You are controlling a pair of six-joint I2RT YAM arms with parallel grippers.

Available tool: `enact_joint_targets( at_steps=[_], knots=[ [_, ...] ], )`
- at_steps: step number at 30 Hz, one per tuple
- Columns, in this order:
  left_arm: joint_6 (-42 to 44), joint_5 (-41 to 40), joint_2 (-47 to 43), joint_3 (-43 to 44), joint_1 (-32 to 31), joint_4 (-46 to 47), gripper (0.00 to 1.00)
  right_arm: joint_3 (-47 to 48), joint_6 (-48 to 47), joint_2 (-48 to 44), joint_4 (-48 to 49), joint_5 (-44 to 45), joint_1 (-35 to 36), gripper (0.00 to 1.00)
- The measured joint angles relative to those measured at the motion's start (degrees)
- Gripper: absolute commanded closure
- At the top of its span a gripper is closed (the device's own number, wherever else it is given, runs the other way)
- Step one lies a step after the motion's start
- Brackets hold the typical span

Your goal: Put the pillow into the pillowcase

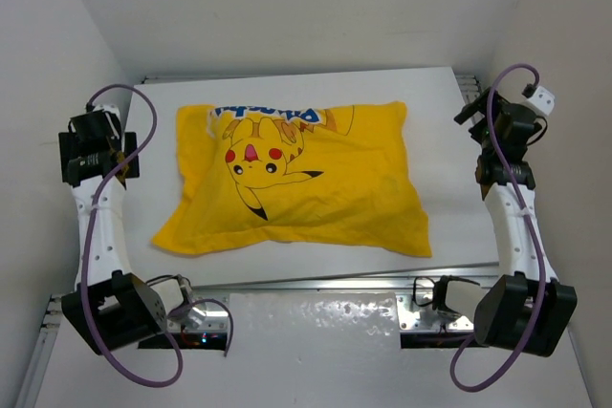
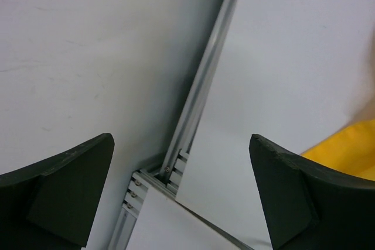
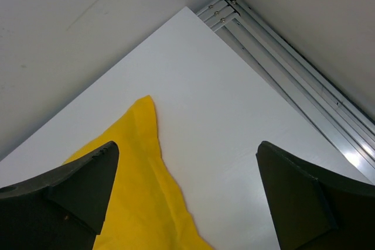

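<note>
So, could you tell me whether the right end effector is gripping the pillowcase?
No, the right end effector is wide open with nothing between its fingers; the pillowcase lies on the table.

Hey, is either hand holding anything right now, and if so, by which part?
Nothing is held. The left hand and right hand are both open and empty, each apart from the pillowcase.
</note>
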Motion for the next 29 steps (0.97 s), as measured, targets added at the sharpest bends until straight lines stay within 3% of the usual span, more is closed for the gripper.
enact_joint_targets(
  at_steps=[11, 29],
  knots=[
    [-4.72, 7.21, 0.59, -1.77, 0.00, -3.54, 0.00, 0.00, -1.20, 0.00, -1.03, 0.72, 0.04, 0.01],
    [-4.96, 7.65, -5.46, -3.85, 0.00, -2.40, 0.00, 0.00, -1.44, -0.28, -1.40, 0.59, 0.04, 0.01]
  ],
)
